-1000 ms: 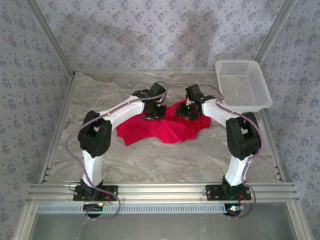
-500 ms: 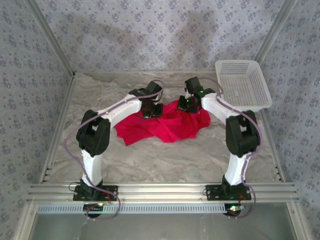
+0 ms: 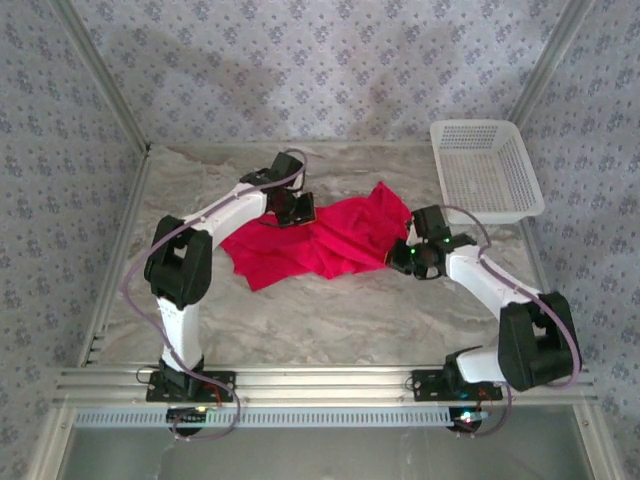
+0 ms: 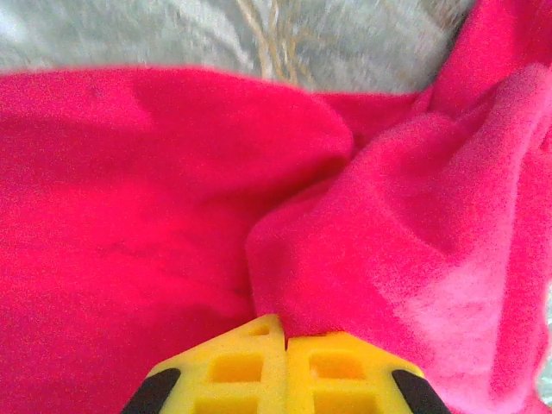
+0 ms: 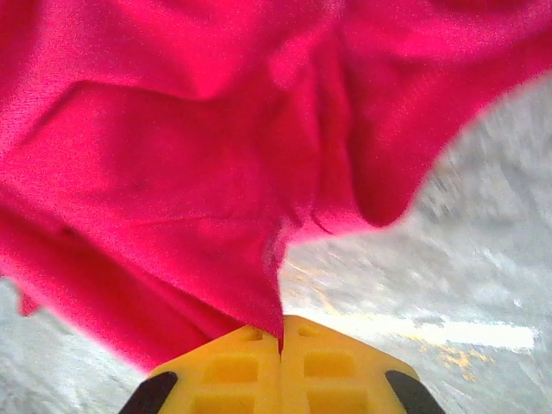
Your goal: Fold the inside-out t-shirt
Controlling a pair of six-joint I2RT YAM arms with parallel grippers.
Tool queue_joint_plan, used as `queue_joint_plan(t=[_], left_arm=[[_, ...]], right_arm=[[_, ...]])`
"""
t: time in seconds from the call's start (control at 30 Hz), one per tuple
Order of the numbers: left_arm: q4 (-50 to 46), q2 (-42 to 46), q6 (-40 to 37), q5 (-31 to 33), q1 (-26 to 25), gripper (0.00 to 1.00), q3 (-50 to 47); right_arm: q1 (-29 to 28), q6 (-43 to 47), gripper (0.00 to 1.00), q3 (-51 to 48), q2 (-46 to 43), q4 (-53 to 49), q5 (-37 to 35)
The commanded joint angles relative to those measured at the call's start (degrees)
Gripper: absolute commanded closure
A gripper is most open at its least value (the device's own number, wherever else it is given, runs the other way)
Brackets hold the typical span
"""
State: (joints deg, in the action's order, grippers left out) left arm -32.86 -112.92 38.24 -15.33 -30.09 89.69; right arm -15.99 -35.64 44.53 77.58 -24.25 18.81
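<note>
No readable text, label, brand, number or sign is found in any of the views.

A robot lab cell: aluminium frame (image 3: 320, 381), patterned cloth walls (image 3: 330, 70), marble-look table (image 3: 330, 312).
</note>
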Motion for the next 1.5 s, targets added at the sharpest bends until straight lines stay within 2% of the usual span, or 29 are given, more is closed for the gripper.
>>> queue_joint_plan(t=[0.0, 0.07, 0.13, 0.33, 0.47, 0.6, 0.87, 0.9, 0.93, 1.07, 1.3, 1.47], left_arm=[[-0.65, 0.41, 1.08, 4.08, 0.45, 1.0, -0.61], [-0.37, 0.75, 1.13, 4.25, -0.58, 1.0, -0.68], [-0.2, 0.97, 1.28, 4.3, -1.73, 1.0, -0.74], [0.11, 1.04, 1.75, 4.26, -3.48, 1.0, -0.74], [-0.31, 1.61, 1.32, 4.74, -3.39, 1.0, -0.94], [-0.89, 2.25, 0.97, 4.97, -3.31, 1.0, -0.89], [-0.05, 3.58, 1.36, 4.52, -3.3, 1.0, -2.04], [-0.18, 3.76, 1.31, 4.52, -3.28, 1.0, -2.01], [-0.27, 3.93, 1.22, 4.6, -3.29, 1.0, -2.04], [-0.75, 5.05, 0.79, 4.78, -3.29, 1.0, -2.05], [1.32, 6.88, 0.6, 2.48, -3.49, 1.0, -2.34], [3.57, 7.36, -0.09, 1.71, -4.73, 0.92, -2.25]], right_arm=[[0.58, -1.35, 0.92, 1.82, 0.6, -1.74, -1.73], [-0.41, -0.85, 0.76, 5.0, 0.35, -4.02, -4.38], [-1.95, -0.91, 0.68, 8.3, -0.08, -5.25, -6.71], [-8.3, 3.05, 0.65, 16.19, 4.3, -4.99, -9.08], [-10.48, 6.32, 0.57, 19.64, 11.47, -3.63, -7.64], [-12.88, 8.24, 0.57, 23.11, 16.56, -3.29, -6.44], [-15.06, 10.1, 0.51, 31.85, 28.07, -3.74, -12.18], [-14.9, 10.21, 0.53, 33.36, 29.43, -4.3, -13.13], [-14.74, 10.45, 0.61, 34.52, 30.46, -4.96, -13.43], [-13.18, 10.5, 0.98, 38.02, 30.66, -7.61, -13.93], [-7.73, 9.09, 1.0, 34.58, 20.91, -9.58, -11.82], [-1.76, 3.98, 1.0, 26.73, 15.75, -1.89, 1.6]])
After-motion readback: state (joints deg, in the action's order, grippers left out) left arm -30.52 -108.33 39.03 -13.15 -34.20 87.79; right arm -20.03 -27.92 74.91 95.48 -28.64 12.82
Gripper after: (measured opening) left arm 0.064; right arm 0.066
